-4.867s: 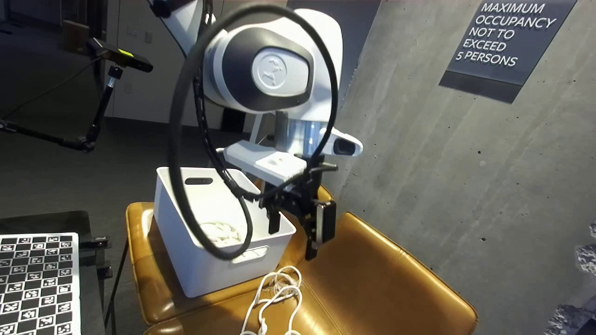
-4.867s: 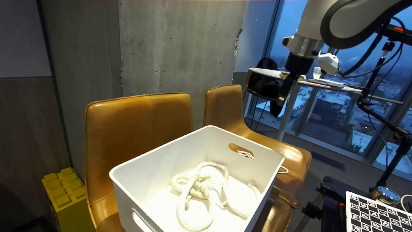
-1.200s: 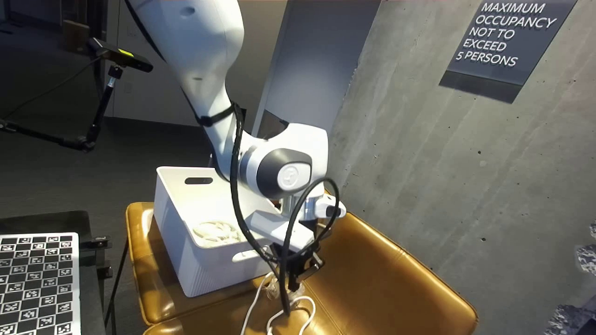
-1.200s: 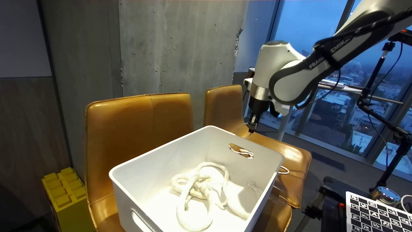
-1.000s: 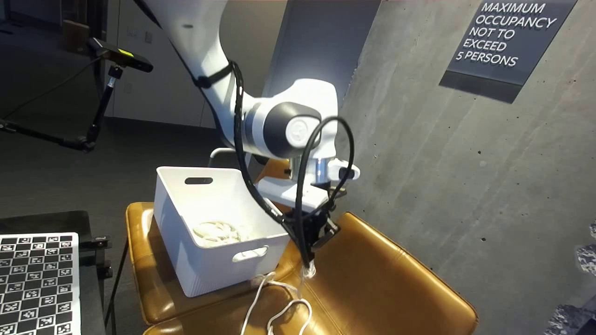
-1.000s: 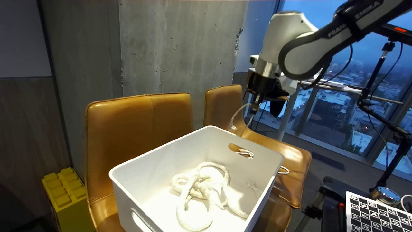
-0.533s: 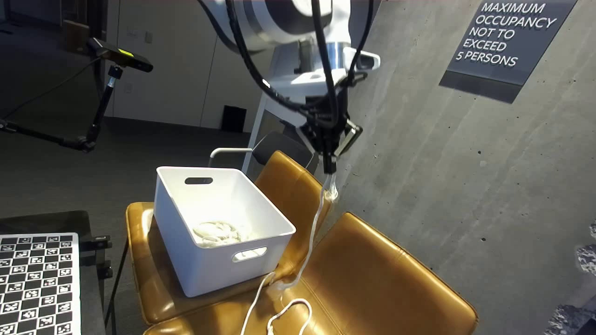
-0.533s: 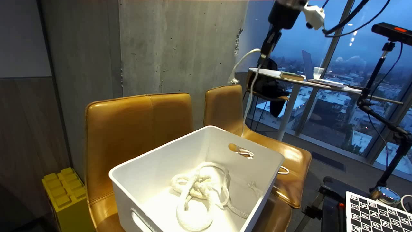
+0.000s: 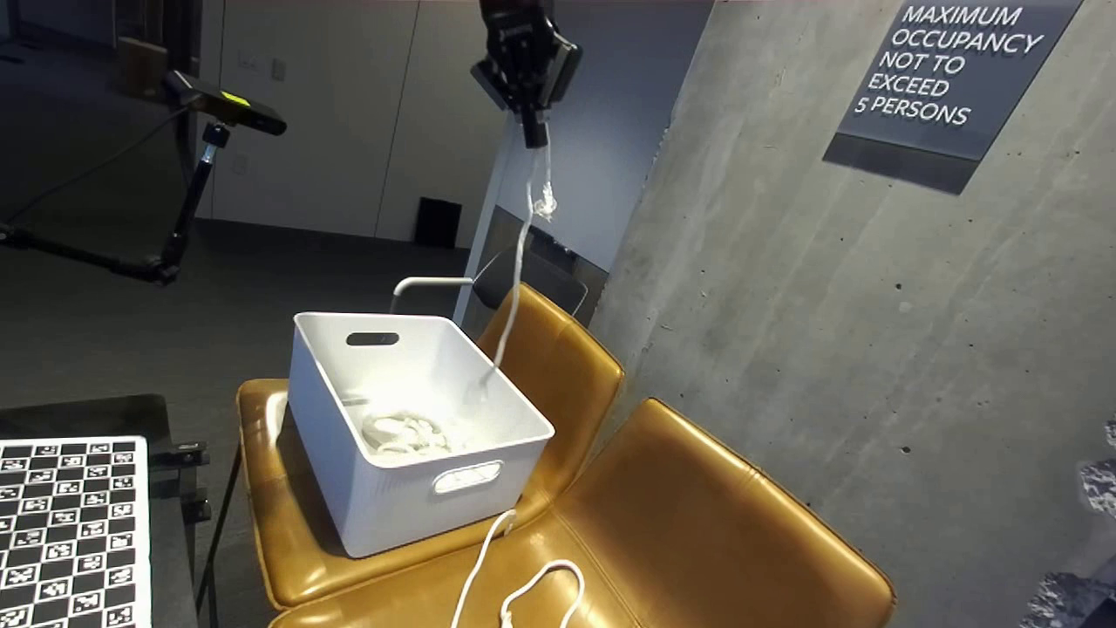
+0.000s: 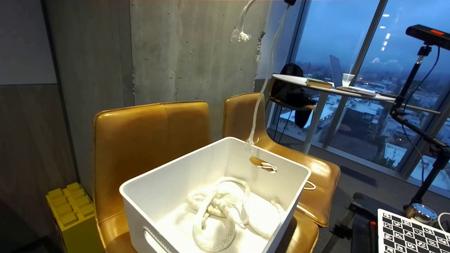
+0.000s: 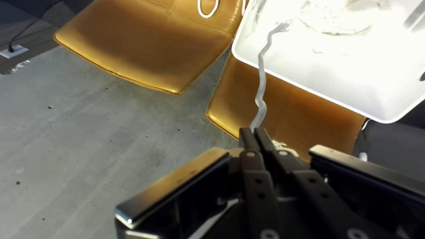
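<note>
In an exterior view: black end effector [image 9: 534,137], jaws pinched on slender white rope [image 9: 520,253], both ends dangling; below, smooth rectangular white box [image 9: 418,515] on tan leathery chair [image 9: 567,366]. In an exterior view: frayed lower tip of the white rope at the box's rim; thicker braided rope [image 10: 220,206] in loose coils inside. In the wrist view: jaws pressed together, wavy strand, pitted grey concrete wall [image 11: 99,132].

Bin [image 11: 352,79] int. overexp. in wrist view; bkgd floor [image 9: 235,323] v. dim.
</note>
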Motion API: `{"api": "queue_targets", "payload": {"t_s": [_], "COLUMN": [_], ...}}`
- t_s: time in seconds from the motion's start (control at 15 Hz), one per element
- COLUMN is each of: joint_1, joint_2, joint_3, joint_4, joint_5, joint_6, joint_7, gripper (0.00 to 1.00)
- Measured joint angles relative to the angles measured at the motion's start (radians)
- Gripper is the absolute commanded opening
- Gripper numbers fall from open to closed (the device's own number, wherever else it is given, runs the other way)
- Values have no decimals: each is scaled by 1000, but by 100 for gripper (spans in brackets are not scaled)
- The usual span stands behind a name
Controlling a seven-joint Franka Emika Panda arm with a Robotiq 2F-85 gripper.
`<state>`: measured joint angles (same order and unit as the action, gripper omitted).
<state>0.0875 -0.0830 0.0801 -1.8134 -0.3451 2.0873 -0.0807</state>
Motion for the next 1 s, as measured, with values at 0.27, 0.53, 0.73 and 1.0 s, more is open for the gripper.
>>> {"api": "queue_targets", "payload": {"t_s": [0.27,0.53,0.73,1.0], "joint_1": [24,16,5,-37], "joint_2": [7,27,40,54], "joint_3": [45,40,27,-15], "joint_4": [-58,-161,-228,-287], "joint_5": [-36,-49,-50,-55], "joint_6": [-5,11,36,80], "joint_7": [54,82,89,88], "gripper": [29,50,71,99]}}
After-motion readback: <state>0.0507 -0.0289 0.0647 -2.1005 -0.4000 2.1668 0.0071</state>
